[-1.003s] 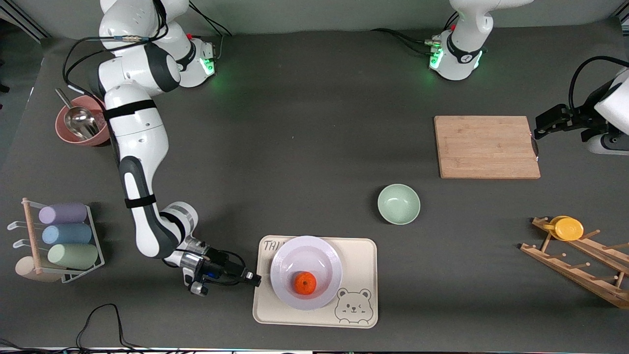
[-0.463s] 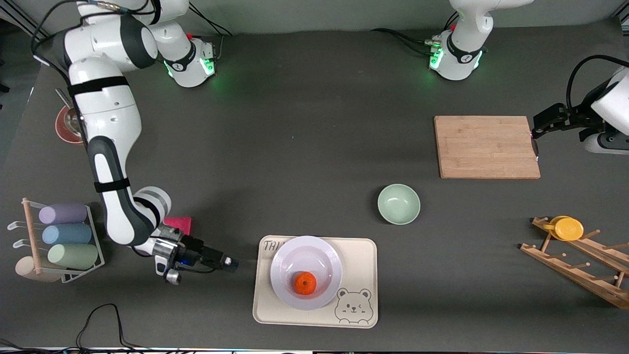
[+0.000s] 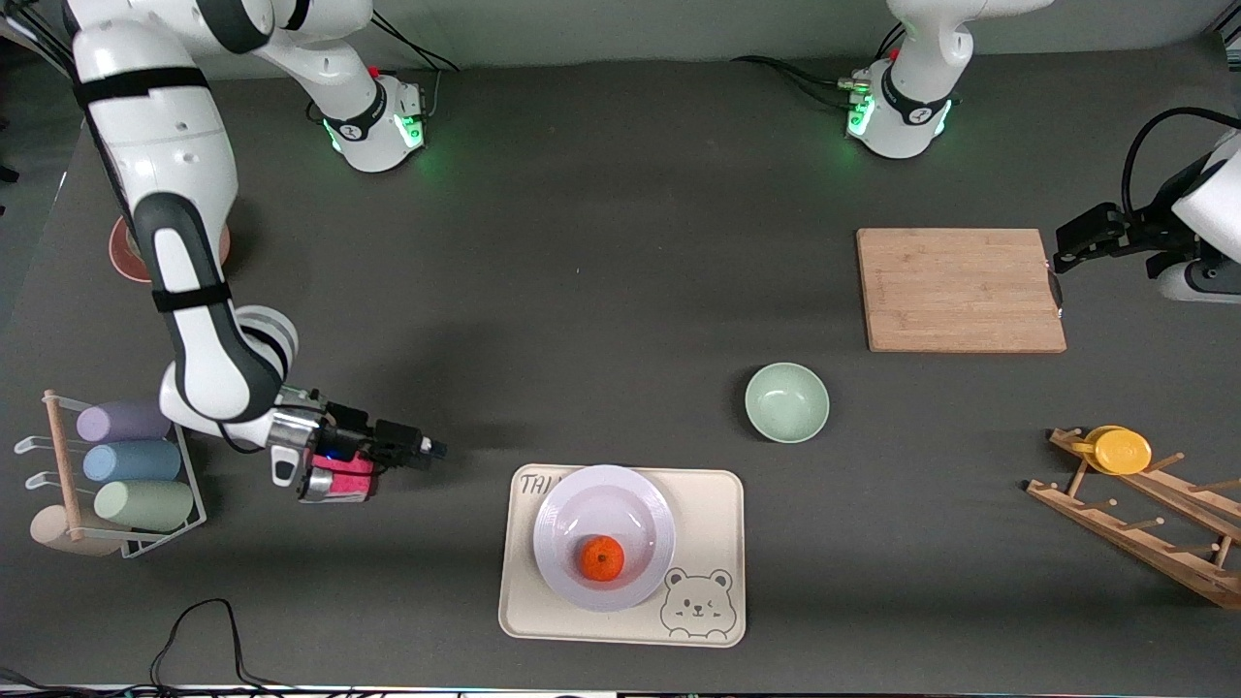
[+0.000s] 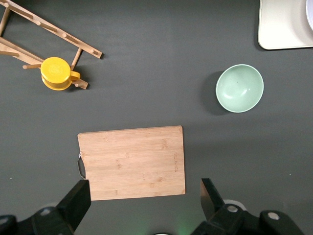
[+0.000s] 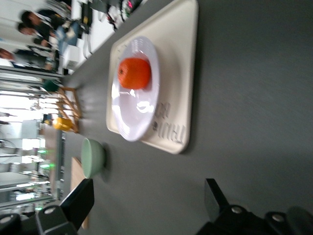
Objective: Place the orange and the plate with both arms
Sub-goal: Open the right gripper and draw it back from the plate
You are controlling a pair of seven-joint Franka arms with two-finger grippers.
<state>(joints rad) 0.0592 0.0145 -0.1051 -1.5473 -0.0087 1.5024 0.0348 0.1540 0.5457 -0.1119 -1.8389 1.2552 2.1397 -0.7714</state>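
Note:
The orange [image 3: 602, 559] lies in the white plate [image 3: 582, 504], which sits on the cream bear-printed tray [image 3: 708, 504] near the front camera. My right gripper [image 3: 429, 449] is open and empty, apart from the tray, toward the right arm's end of the table. In the right wrist view the orange [image 5: 134, 73] and the plate [image 5: 137, 110] show ahead of the open right gripper [image 5: 146, 196]. My left gripper [image 3: 1062, 254] is open and empty, up beside the wooden cutting board [image 3: 960, 289]. In the left wrist view the left gripper [image 4: 145, 196] is over the board's [image 4: 131, 162] edge.
A pale green bowl [image 3: 786, 402] stands between the tray and the board. A pink block [image 3: 344, 478] lies under my right wrist. A rack of pastel cups [image 3: 126, 460] is at the right arm's end, a wooden rack with a yellow cup [image 3: 1122, 450] at the left arm's end.
My right gripper has drawn back from the tray's edge toward the right arm's end of the table, and the pink block has come into view. The left arm has barely moved.

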